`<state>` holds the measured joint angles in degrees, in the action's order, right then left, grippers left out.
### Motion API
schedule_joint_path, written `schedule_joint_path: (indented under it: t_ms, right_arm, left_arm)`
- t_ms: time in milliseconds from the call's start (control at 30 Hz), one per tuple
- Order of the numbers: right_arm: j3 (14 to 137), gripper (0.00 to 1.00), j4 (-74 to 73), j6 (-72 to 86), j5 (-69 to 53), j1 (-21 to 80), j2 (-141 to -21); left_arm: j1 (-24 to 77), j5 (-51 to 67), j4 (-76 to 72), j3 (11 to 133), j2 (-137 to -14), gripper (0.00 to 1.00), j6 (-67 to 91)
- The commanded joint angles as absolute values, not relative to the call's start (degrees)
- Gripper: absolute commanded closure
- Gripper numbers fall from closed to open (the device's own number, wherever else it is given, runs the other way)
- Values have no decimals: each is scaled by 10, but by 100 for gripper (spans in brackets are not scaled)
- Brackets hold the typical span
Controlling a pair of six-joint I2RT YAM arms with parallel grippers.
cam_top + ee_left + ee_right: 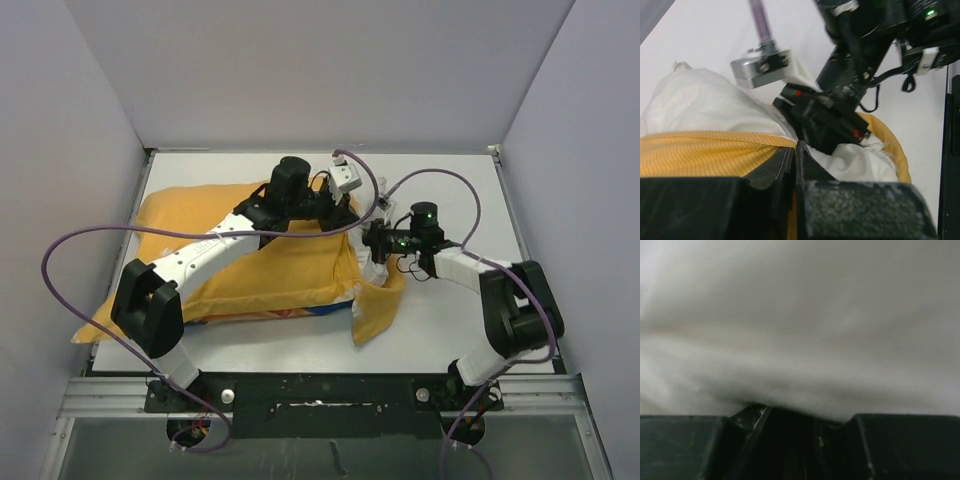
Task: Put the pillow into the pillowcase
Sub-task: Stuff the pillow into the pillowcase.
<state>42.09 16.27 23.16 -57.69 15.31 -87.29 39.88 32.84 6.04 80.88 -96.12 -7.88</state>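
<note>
Beneath the pillowcase [300,268], the white table [440,335]. On top of that, the case itself: lies mustard side up, shows a thin blue strip along its near edge, opens to the right, lets one loose flap [375,312] droop from the near corner of that mouth. At the mouth, the pillow [705,105]: bulges white past the yellow hem, rumpled. Across the top of the case, the left arm [215,250]: stretches over the yellow cloth to the far corner of the mouth. To the right of the case, the right arm [520,300]: bends in towards the same opening. Right on the hem, the left gripper [795,155]: fingers pressed tight together, pinching the yellow edge. Just outside the mouth, the right gripper [822,131]: presses tip-first into the white cloth, jaws a little apart; cannot tell whether any cloth is caught between them. Beside that gripper, beyond the hem, a small silver camera box [760,65] with a purple cable [759,20] rising from it.
</note>
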Motion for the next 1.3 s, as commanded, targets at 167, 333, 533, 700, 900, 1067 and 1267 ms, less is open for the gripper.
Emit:
schedule_joint_path:
  t_ms: [167, 333, 533, 700, 900, 1067, 1267]
  right_arm:
    - [471, 72, 157, 214, -602, 220, -952]
    - [525, 48, -45, 19, -616, 207, -866]
    - [572, 19, -220, -158, -662, 65, -764]
    - [525, 13, -111, -34, -620, -22, -741]
    - [487, 15, -45, 108, -542, -77, -793]
    - [470, 15, -19, 144, -524, -97, -801]
    - [463, 16, -8, 155, -536, -121, -813]
  left_arm:
    - [421, 231, 6, 628, -770, 41, 2]
    - [434, 138, 157, 672, -636, 33, 10]
    - [518, 80, 333, 880, -722, 42, 26]
    - [585, -7, 454, 1040, -889, 39, -16]
    - [614, -112, 576, 1267, -1125, 23, -161]
    - [606, -200, 612, 1404, -1293, 15, -277]
    - [554, -304, 615, 1334, -1341, 16, -281]
